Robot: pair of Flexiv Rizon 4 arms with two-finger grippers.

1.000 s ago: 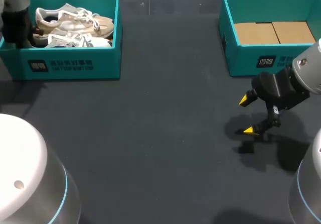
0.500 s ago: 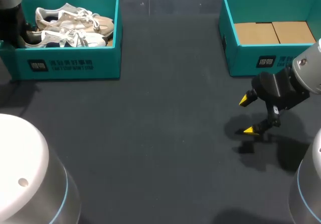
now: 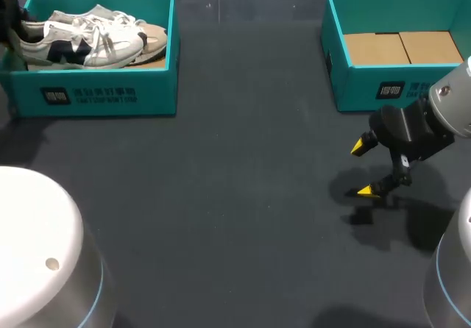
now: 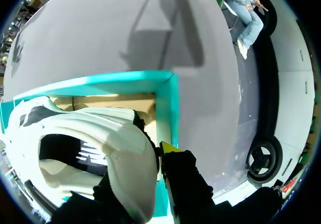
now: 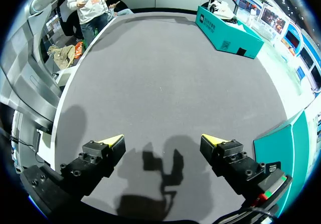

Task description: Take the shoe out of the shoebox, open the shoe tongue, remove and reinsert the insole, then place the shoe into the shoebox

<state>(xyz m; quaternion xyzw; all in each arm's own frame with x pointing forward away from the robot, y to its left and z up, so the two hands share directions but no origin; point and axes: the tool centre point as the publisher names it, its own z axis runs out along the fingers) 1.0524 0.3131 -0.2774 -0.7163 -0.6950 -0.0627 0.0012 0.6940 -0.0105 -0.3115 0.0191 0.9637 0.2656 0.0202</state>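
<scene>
Left claw (image 4: pixel 145 158) clamps the likely light, floppy shoe (image 4: pixel 85 133) by its firmer heel (image 4: pixel 133 169); right claw (image 5: pixel 163 143) spread, empty.

The shoe (image 3: pixel 110 43) is white with a dark patch. The left box (image 3: pixel 103 96) and right box (image 3: pixel 368 85) are teal. The table (image 3: pixel 243 195) is dark grey. The right gripper (image 3: pixel 361 169) is black with yellow tips.

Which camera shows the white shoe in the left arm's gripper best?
The head view: the white shoe shows its full side, over its shoebox. The left wrist view shows only its heel and opening; the right wrist view shows no clear shoe.
</scene>
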